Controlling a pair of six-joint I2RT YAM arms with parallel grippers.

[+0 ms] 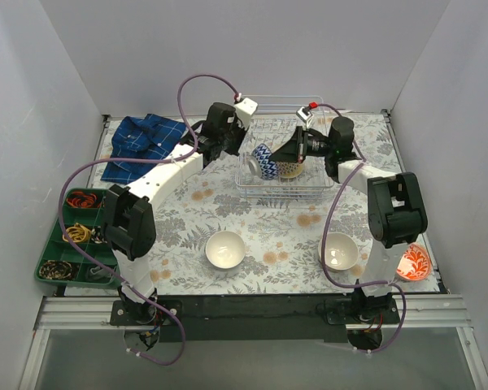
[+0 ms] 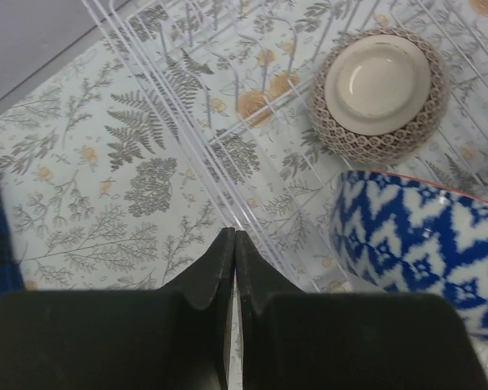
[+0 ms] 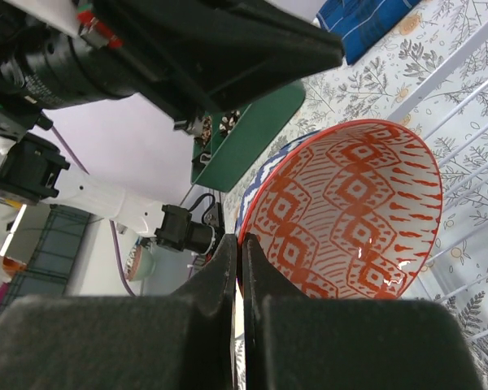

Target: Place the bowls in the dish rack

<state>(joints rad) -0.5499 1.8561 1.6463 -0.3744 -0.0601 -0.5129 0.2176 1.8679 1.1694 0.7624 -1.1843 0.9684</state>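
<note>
White wire dish rack (image 1: 313,185) stands at far centre of the table, below a blue-and-white patterned ceramic bowl (image 2: 423,244), cut off by the frame, and holding a brown-patterned bowl (image 2: 380,91). Left gripper (image 2: 234,240) is closed on nothing. Right gripper (image 3: 237,244) has its fingers together at the blue bowl's rim, pinching it.

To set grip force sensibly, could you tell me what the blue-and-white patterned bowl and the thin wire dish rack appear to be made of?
Blue-and-white patterned bowl: probably glazed ceramic; its red-patterned inside shows small glossy highlights. Thin wire dish rack: likely metal wire, white-coated or plated; the rods are thin, straight and pale, finish unclear.
</note>
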